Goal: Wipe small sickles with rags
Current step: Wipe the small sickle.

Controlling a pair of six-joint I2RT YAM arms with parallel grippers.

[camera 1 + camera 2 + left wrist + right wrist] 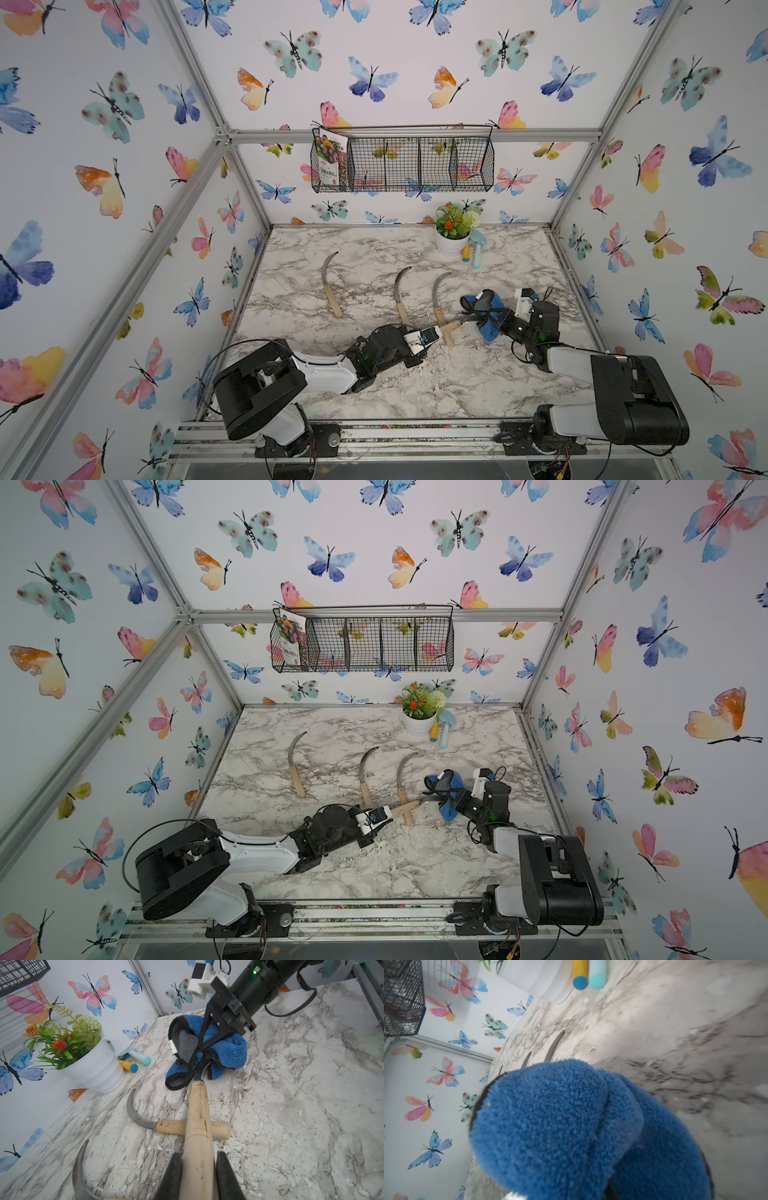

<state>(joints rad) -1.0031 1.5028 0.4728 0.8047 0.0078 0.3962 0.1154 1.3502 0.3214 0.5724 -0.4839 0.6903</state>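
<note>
Pale wood is held nearest the robot: the straight wooden handle of a small grey-bladed sickle [197, 1118] is clamped between the black fingers [174, 1174] of the left gripper [199, 1155]. The fingers are closed tight against it, low over the white-and-grey marble-patterned table [415, 386]. This handle is crossed over the handle of a second sickle [172, 1127] of the same kind, which lies flat beneath it; whether the two touch cannot be told.

Just beyond, the held blade is buried in a thick blue terry rag [230, 1051] with a dark grey lining. The rag is bunched around the blade, and its lower folds rest on the table. It is pinched by the right gripper [200, 1048], whose thin black fingers are drawn together on the cloth.

To the left, a third sickle [397, 291] is laid flat near the crossed pair. A fourth sickle [326, 282] is laid well apart from them.

At the back edge stands a white ribbed plant pot [451, 247] with green foliage and orange flowers. A light-blue trowel [477, 255] and a yellow-handled tool [466, 250] lie just beside it. On the back wall hangs a black wire basket [473, 166], with a flower-printed packet [330, 158] in its left-end compartment.
</note>
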